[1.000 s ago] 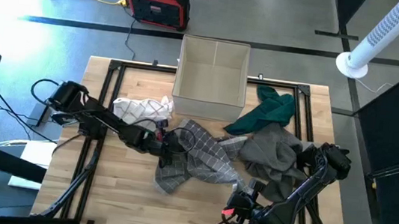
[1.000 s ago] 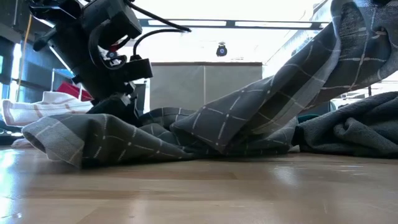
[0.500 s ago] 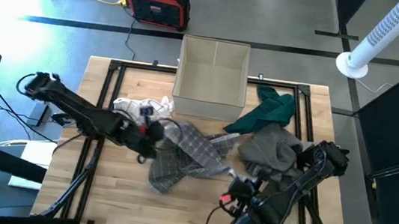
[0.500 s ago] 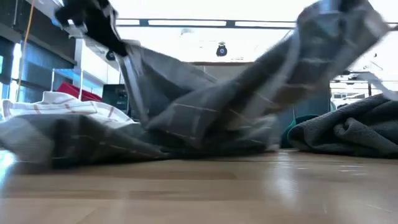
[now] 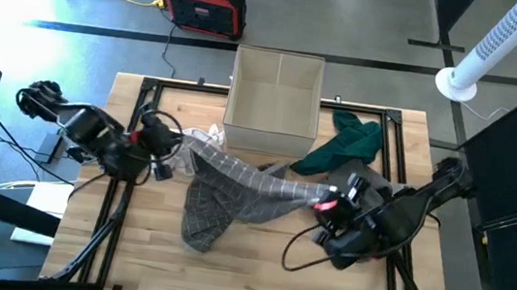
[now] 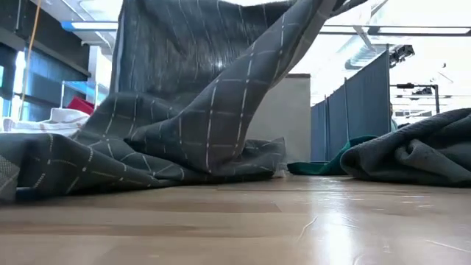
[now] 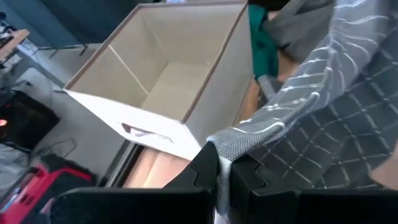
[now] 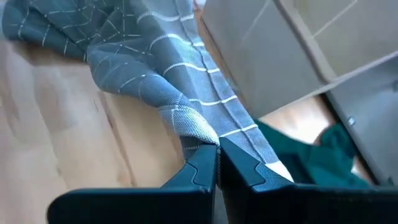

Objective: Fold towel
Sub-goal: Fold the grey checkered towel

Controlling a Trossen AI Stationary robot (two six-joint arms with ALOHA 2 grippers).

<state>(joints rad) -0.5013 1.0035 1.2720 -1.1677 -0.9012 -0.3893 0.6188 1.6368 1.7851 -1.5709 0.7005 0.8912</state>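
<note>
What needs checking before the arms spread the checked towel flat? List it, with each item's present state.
1. Left tool shut on a corner of the checked towel: ok.
2. Right tool shut on another edge of the same towel: ok.
3. Towel lifted between both tools: partly; its lower end rests on the table.
4. Bare table in front to lay it on: ok.
5. Towel separate from the grey cloth: ok; from the green cloth and white cloth: cannot tell.
6. Box out of the spreading path: ok, it sits at the far edge.
</note>
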